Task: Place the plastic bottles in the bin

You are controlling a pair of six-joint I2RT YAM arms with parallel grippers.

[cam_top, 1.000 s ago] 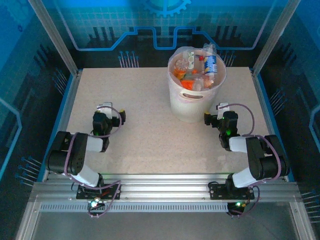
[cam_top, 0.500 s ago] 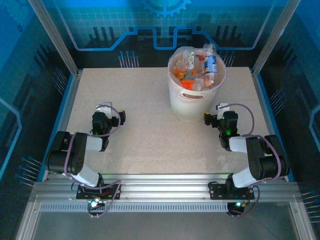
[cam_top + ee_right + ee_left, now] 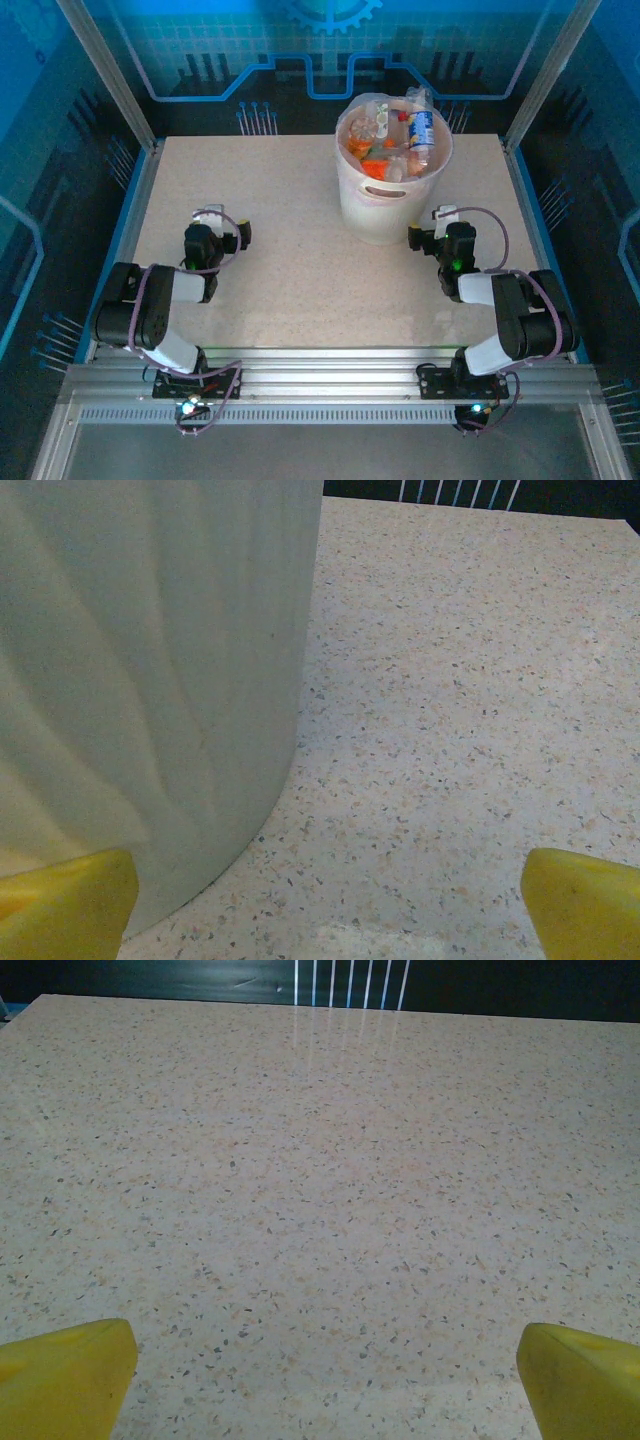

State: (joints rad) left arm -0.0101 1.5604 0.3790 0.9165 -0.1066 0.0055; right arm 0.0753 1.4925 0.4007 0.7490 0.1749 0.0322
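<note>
The bin (image 3: 385, 205) stands at the back middle of the table, a white round bucket with a handle slot near its rim. Several plastic bottles (image 3: 395, 140), clear and orange with coloured caps and a blue label, fill it to the rim. My left gripper (image 3: 222, 228) rests low over the table at the left, open, with bare table between its yellow fingertips (image 3: 65, 1375). My right gripper (image 3: 432, 226) sits open just right of the bin; the bin's ribbed wall (image 3: 150, 680) stands close by its left fingertip (image 3: 65, 900).
The speckled table (image 3: 290, 260) is bordered by a metal frame with posts at the back corners. A blue wall runs behind it. Both arm bases sit on the rail at the near edge.
</note>
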